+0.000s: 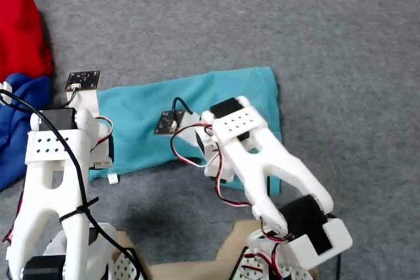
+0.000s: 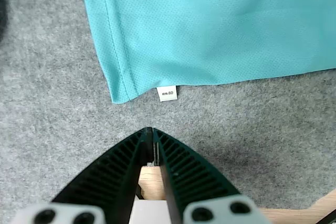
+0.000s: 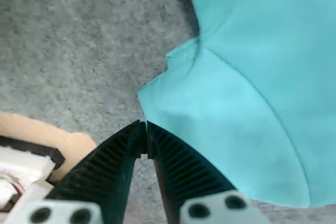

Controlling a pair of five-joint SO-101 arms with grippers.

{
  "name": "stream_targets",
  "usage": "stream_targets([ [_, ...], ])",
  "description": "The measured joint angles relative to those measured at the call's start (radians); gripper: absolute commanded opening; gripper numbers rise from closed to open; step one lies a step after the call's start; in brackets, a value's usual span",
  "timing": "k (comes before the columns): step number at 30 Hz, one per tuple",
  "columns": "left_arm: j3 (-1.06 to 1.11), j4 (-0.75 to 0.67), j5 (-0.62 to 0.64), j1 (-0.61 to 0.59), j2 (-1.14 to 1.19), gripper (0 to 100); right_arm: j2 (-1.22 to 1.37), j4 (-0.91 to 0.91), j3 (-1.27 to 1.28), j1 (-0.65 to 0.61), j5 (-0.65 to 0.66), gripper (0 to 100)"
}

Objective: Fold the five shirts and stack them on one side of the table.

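A teal shirt (image 1: 197, 106) lies folded into a long strip across the middle of the grey cloth; its corner and a small white tag (image 2: 167, 93) show in the left wrist view. My left gripper (image 2: 152, 130) is shut and hangs over bare cloth just short of that tag, at the strip's left end (image 1: 104, 153). Shut as well, my right gripper (image 3: 145, 124) has its tips at the edge of the teal shirt (image 3: 247, 93), over the strip's near side (image 1: 210, 155). A red shirt (image 1: 23, 31) and a blue shirt (image 1: 20, 113) lie bunched at the left edge.
Grey cloth (image 1: 341, 37) covers the table, with open room at the back and right. The table's wooden edge (image 1: 190, 270) shows at the front between the arm bases. Loose cables run along both arms.
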Motion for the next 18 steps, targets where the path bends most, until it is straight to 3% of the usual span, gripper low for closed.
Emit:
stream_targets([
  [4, 0.000, 0.000, 0.000, 0.000, 0.000, 2, 0.000, -0.017, 0.021, 0.034, 0.052, 18.8],
  [10, 0.000, 0.000, 0.000, 0.000, 0.000, 2, 0.000, -0.072, 0.018, 0.101, 0.072, 13.9],
  [18, 0.000, -0.049, 0.000, 0.000, 0.000, 2, 0.072, -0.083, -0.192, 0.241, 0.115, 10.4],
])
